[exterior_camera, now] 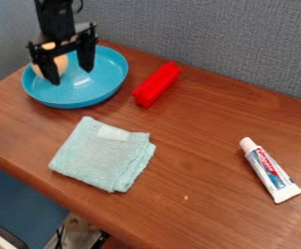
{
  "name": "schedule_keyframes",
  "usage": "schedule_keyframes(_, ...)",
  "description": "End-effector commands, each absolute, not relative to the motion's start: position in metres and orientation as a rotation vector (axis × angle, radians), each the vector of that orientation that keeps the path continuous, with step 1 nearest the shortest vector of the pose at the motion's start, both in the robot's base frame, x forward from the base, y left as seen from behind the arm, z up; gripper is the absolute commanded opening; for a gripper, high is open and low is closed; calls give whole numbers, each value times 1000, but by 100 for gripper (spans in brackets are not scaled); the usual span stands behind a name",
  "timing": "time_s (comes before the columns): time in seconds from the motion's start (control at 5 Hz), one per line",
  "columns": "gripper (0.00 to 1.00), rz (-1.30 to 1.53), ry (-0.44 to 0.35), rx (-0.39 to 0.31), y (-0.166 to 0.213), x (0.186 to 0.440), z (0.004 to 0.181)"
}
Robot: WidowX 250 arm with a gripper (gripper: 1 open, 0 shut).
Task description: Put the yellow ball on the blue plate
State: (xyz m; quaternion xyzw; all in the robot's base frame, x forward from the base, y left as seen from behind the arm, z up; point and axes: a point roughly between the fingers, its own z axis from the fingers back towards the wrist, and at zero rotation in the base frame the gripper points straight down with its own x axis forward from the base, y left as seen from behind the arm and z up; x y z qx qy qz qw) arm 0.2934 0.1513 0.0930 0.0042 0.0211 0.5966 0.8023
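The blue plate (98,86) stands at the table's far left corner. The yellow ball (56,64) shows as an orange patch in the plate's far left part, partly hidden by the black fingers. My gripper (63,66) hangs straight down over it with its fingers (87,56) spread wide, the left one in front of the ball and the right one well to the right of it. The jaws stand apart and are not pressing the ball.
A red block (156,84) lies just right of the plate. A pale teal folded cloth (103,153) lies near the table's front edge. A toothpaste tube (269,168) lies at the right. A grey wall runs behind the table.
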Motion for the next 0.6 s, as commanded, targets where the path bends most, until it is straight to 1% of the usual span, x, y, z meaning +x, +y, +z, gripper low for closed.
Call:
schedule_keyframes(0.0, 100, 1275, -44, -51, 158, 297, 139)
schedule_keyframes(0.2, 100, 1286, -57, -77, 160, 298, 147)
schedule_keyframes(0.4, 100, 1305, -67, -75, 167, 301, 144)
